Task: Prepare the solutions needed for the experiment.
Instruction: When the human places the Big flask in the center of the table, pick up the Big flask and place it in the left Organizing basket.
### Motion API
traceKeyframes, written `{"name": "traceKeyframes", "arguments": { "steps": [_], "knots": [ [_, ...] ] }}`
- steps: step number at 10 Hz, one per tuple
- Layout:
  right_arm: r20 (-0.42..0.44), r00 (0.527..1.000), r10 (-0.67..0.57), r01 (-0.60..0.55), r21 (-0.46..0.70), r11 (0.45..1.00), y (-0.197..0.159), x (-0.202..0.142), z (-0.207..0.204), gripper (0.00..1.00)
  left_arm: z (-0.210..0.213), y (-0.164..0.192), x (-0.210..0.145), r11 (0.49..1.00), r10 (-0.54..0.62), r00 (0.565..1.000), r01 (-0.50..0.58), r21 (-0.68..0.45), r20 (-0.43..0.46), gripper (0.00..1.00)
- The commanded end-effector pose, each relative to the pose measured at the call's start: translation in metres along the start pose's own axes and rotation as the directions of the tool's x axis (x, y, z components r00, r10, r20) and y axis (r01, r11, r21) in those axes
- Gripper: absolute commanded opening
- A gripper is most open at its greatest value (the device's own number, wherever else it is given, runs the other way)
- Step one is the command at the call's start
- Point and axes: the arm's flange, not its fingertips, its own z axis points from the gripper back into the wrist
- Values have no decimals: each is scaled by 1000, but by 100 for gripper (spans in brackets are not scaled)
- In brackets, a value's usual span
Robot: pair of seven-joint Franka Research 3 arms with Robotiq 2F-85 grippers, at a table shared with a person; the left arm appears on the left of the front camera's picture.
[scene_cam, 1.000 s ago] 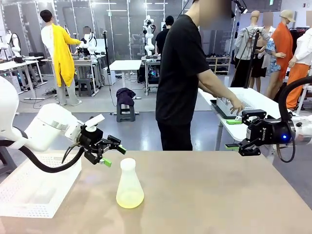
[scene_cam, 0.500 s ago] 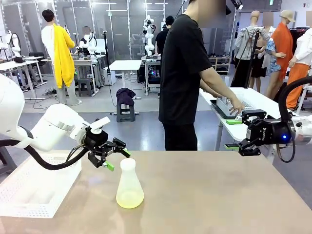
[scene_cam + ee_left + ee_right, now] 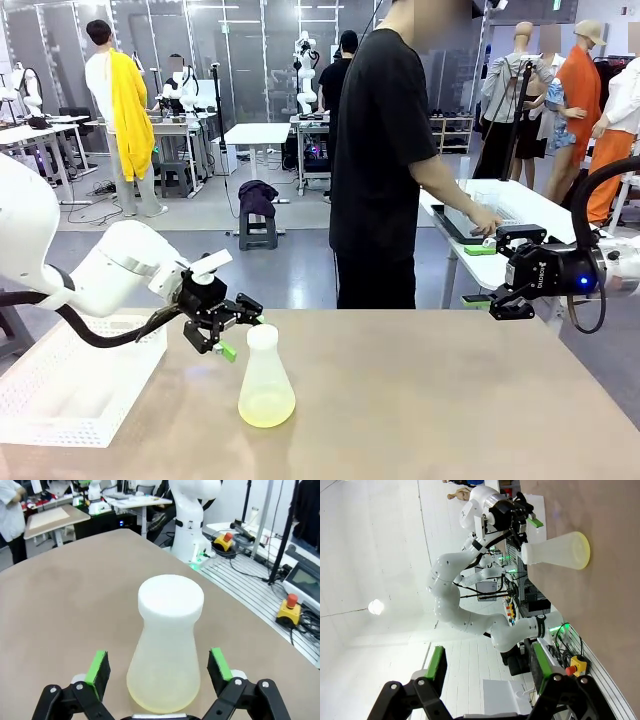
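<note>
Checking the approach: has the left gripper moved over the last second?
Yes. The left gripper has shifted right and down, closing on the standing flask.

- L white arm reaches in low from the side; its black two-finger gripper w/ green pads (image 3: 237, 333) sits just beside the neck of the frosted conical flask (image 3: 266, 380), jaws wide apart, flanking the flask w/o touching.
- R black two-finger gripper w/ green pads (image 3: 479, 275) hangs well apart from flask, level, jaws apart, nothing between them.

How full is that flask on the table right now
Nearly empty. The flask stands upright, capped, with the solutions forming a shallow pale yellow layer at its base.
</note>
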Motion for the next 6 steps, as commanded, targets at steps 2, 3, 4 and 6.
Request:
{"name": "traceKeyframes", "arguments": {
  "steps": [2, 3, 4, 6],
  "knots": [
    [-5, 1000, 2, -2, 4, 1000, 0, 0, 0, 84, -10, 17, -8, 1000, 16, 996, -13, -29, 88, 100],
    [-5, 1000, 2, -2, 4, 1000, 0, 0, 0, 84, -12, 18, -10, 999, 6, 992, -2, -33, 123, 100],
    [-5, 1000, 2, -2, 4, 1000, 0, 0, 0, 84, -14, 18, -11, 1000, -4, 988, 8, -28, 156, 100],
    [-5, 1000, 2, -2, 4, 1000, 0, 0, 0, 84, -18, 20, -15, 999, -1, 974, 12, -44, 225, 100]
  ]
}}
